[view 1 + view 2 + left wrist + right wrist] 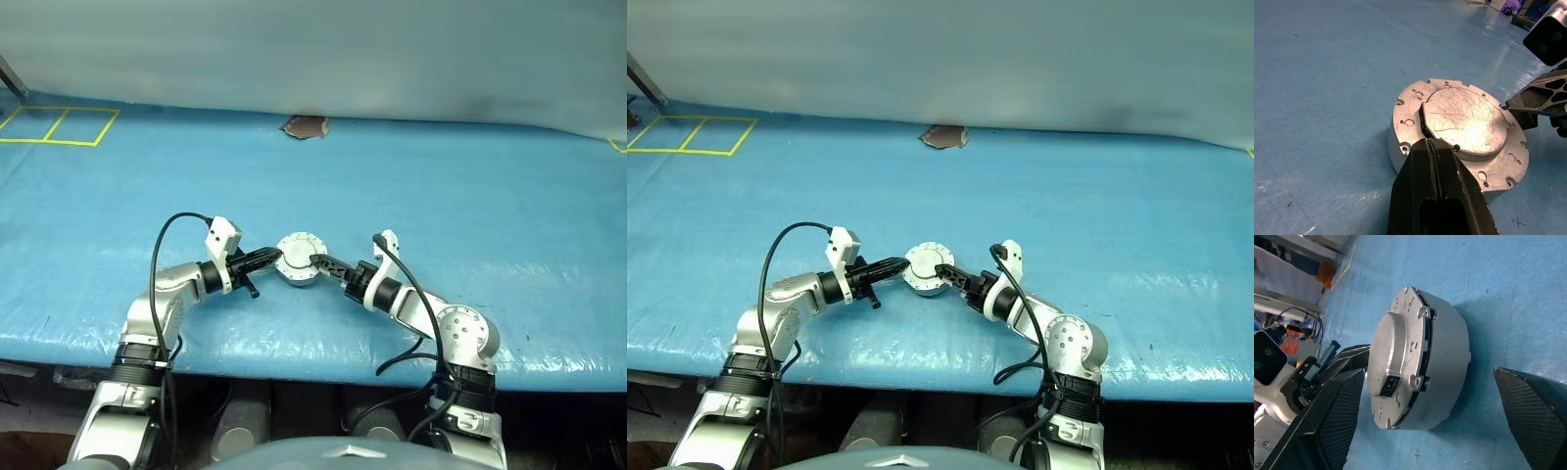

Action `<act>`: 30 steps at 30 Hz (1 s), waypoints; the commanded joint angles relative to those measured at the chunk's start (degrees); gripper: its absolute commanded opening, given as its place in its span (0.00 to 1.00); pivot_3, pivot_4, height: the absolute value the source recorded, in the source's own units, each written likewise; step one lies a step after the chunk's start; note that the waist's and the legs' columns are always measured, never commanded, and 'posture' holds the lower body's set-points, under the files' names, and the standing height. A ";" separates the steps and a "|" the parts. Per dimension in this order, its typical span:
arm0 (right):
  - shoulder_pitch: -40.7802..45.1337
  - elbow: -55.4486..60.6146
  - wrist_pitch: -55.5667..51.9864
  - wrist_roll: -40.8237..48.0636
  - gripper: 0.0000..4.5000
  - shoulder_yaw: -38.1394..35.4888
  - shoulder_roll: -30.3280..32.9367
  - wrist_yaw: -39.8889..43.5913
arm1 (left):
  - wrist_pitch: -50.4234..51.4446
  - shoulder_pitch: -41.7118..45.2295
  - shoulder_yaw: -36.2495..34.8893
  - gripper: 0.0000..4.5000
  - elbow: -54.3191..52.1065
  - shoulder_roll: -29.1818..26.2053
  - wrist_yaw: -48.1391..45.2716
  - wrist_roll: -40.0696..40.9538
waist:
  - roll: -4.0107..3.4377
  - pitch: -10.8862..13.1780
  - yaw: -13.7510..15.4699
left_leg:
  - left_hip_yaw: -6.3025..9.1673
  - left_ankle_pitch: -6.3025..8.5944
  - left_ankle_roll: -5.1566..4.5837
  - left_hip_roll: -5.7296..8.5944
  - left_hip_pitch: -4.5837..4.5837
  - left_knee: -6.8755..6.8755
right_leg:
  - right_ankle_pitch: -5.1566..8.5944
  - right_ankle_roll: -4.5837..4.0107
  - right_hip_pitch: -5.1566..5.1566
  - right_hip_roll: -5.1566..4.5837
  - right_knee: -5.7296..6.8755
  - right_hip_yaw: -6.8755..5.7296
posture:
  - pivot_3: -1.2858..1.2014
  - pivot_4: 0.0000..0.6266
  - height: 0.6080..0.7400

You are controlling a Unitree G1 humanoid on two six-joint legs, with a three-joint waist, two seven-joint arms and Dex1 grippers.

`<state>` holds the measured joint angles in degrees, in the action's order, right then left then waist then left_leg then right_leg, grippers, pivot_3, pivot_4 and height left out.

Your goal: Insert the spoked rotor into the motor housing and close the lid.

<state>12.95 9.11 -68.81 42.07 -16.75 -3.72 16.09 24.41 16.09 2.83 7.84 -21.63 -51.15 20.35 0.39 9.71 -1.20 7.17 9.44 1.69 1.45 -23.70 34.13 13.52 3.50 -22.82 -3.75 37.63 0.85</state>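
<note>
The round silver lid point(1467, 121) sits on the silver cylindrical motor housing point(1442, 364); the left gripper point(1436, 147) (pinched shut, empty) presses it, the right gripper point(1440, 406) gapes around it, and an uneven squeeze could skew the lid.

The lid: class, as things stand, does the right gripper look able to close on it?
Probably yes. The right gripper is open, a finger on each side of the housing with the lid on it. Nothing sits between them; the shut left gripper touches the opposite edge.
</note>
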 commanded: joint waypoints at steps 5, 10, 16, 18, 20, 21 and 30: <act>0.57 -2.70 2.13 5.61 0.79 -0.68 -3.88 -1.70 | 0.52 -1.41 2.31 0.00 0.58 0.21 -0.02 -1.24 | -0.03 -0.02 -0.11 | -0.01 0.00 0.00 -0.01 0.00 0.00 | 0.00 0.00 -0.01 0.00 0.00 0.00 | 0.52 0.24 1.00; 0.44 -2.56 2.96 7.53 0.42 0.90 -3.19 -2.35 | 0.49 -1.41 2.21 0.00 0.58 0.12 0.16 -1.27 | -0.05 -0.01 -0.14 | -0.01 0.00 -0.01 -0.01 -0.01 -0.01 | 0.00 0.00 -0.02 0.00 -0.01 -0.01 | 0.52 0.24 1.00; -0.13 -2.73 3.82 9.16 0.27 1.98 -2.77 -3.41 | 0.17 -1.40 2.11 0.00 1.06 -0.06 0.25 -1.28 | -0.07 -0.03 -0.09 | -0.01 0.00 0.00 -0.02 -0.02 0.01 | 0.01 -0.01 -0.01 0.00 -0.01 -0.02 | 0.52 0.24 1.00; -0.26 -2.75 4.03 9.37 0.27 2.35 -2.66 -3.78 | 0.11 -1.29 2.12 0.00 1.22 -0.06 0.23 -1.28 | -0.07 -0.03 -0.06 | 0.00 0.00 0.00 -0.02 -0.02 0.01 | 0.01 -0.01 -0.01 0.00 -0.01 -0.03 | 0.52 0.24 1.00; -0.40 -2.77 4.29 8.90 0.27 2.99 -2.37 -4.52 | -0.07 -1.15 2.05 0.00 1.45 -0.02 0.30 -1.32 | -0.08 -0.03 -0.07 | 0.00 0.00 0.00 -0.02 -0.02 0.01 | 0.01 -0.01 -0.01 -0.01 -0.01 -0.03 | 0.52 0.24 1.00; -0.52 -2.76 4.57 8.40 0.27 3.54 -2.09 -4.72 | -0.19 -1.09 2.01 0.00 1.56 0.00 0.35 -1.35 | -0.08 -0.03 -0.07 | -0.01 0.00 0.00 -0.02 -0.02 0.01 | 0.01 -0.01 -0.01 -0.02 -0.01 -0.03 | 0.52 0.24 1.00; 0.38 -4.75 7.77 15.75 0.27 -2.35 -5.62 -8.66 | 2.57 -0.13 -6.63 0.00 0.11 3.76 4.42 6.43 | -0.07 0.00 -0.14 | 0.01 0.00 0.00 -0.03 -0.09 0.00 | 0.01 -0.01 -0.07 -0.04 -0.02 -0.05 | 0.52 0.24 1.00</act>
<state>13.06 4.46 -62.83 55.09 -16.97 -4.04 9.16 25.38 15.21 -1.04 8.95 -18.63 -47.83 23.34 0.32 9.71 -1.34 7.18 9.44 1.68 1.42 -23.88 34.14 13.53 3.49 -22.96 -3.79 37.61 0.79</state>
